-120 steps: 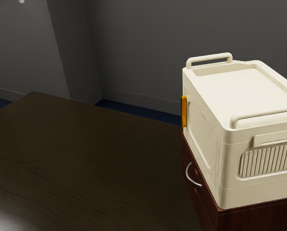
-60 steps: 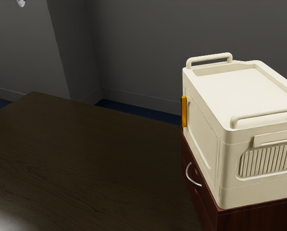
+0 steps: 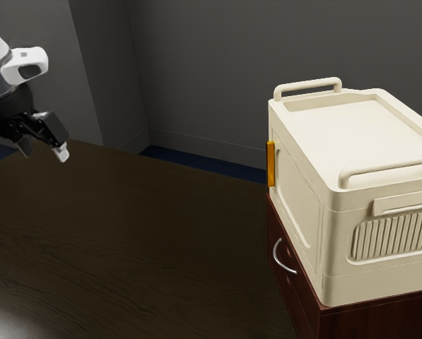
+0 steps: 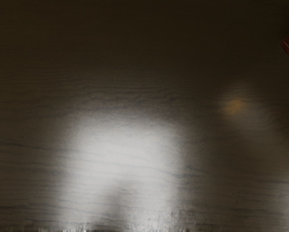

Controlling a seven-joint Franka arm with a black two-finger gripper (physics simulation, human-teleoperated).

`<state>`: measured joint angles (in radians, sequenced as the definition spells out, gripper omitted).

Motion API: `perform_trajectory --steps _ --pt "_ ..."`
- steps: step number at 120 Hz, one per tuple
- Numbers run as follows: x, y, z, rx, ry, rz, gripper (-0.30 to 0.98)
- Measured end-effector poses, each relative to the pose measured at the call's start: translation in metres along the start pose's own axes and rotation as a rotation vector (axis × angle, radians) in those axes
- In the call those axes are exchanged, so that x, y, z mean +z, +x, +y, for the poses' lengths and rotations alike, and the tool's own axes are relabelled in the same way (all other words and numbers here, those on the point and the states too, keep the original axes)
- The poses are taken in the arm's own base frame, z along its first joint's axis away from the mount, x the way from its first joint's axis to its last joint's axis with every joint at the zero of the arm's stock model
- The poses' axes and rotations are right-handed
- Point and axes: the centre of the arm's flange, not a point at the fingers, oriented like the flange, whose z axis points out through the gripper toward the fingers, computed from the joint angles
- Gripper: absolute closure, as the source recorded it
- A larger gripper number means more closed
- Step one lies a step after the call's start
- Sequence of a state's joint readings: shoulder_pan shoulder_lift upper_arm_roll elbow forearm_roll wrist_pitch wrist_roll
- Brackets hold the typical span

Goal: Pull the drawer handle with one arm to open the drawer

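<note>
Drawer handle (image 3: 277, 257) untouched; gripper (image 3: 44, 150) open, empty, well apart from it. Looks like approach phase. Next: straddle handle, close, pull outward.

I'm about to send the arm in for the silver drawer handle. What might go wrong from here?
The handle is a thin bow close to the drawer front, so the open pincer could miss it or knock its fingers against the wood.

The cream box sits right above the handle on the red cabinet; too high an approach might bump it.

The pincer is well away from the handle, so a small aiming error may grow on the way.
</note>
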<state>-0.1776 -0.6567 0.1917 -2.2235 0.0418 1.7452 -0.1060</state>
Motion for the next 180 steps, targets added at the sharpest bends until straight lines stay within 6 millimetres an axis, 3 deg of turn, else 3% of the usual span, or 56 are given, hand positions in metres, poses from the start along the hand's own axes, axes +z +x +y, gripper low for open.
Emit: perform_trajectory --steps 21,51,55,62,71,79,87,96,111,124,149,161,180 --pt "0.013 0.008 0.007 -0.108 -0.037 0.033 0.00" --pt "0.013 0.016 0.041 -0.240 0.009 0.094 0.00" --pt "0.015 0.025 0.043 -0.255 0.002 0.086 0.00" --pt "0.017 0.063 0.058 -0.259 -0.009 0.058 0.00" --pt "0.020 0.075 0.059 -0.285 -0.020 0.036 0.00" --pt "0.034 0.061 0.046 -0.327 -0.026 0.012 0.00" --pt "0.050 0.026 0.018 -0.396 -0.044 0.005 0.00" --pt "0.062 -0.008 0.008 -0.435 -0.067 0.019 0.00" --pt "0.109 -0.022 0.009 -0.487 -0.106 -0.035 0.00" --pt "0.163 -0.013 0.055 -0.469 -0.159 -0.103 0.00" --pt "0.215 0.017 0.126 -0.475 -0.258 -0.113 0.00" --pt "0.251 0.022 0.155 -0.471 -0.262 -0.121 0.00" --pt "0.266 0.022 0.206 -0.430 -0.299 -0.081 0.00"
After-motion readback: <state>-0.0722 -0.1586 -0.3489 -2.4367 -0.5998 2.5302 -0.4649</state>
